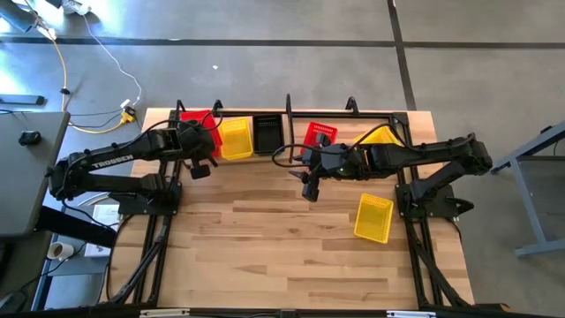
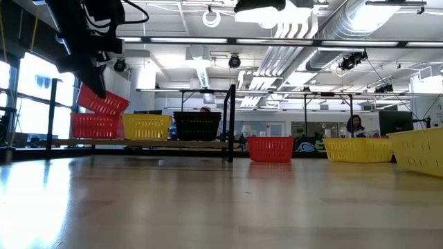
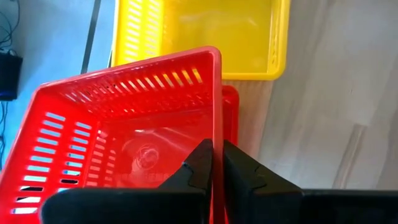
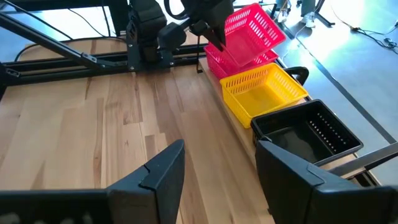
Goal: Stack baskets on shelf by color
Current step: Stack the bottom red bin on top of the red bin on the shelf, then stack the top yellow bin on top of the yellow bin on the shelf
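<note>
Grey concrete floor surrounds the slatted wooden table (image 1: 265, 230) in the high view, where we see the shelf (image 1: 291, 124) along the far edge. On it, from our left, sit a red basket (image 1: 196, 119), a yellow basket (image 1: 235, 139) and a black basket (image 1: 267, 132), and another red one (image 1: 320, 134) stands on the table past the divider. A loose yellow basket (image 1: 373, 217) lies on the table near our right arm. Our left gripper (image 1: 199, 152) reaches over the red end of the shelf; our right gripper (image 1: 311, 187) hangs near mid-table.

From table height, a tilted red basket (image 2: 102, 102) hangs just above the shelved red one (image 2: 93, 126), under our left arm.

Through the left wrist, our fingers (image 3: 202, 168) are pressed together on the near wall of the held red basket (image 3: 124, 124), with a second red rim just under it and yellow beside.

Through the right wrist, our right fingers (image 4: 163, 171) stand spread on nothing, facing the shelf.

We judge the step to be nesting red into red; next we need to level the basket, lower it square, then let go.
</note>
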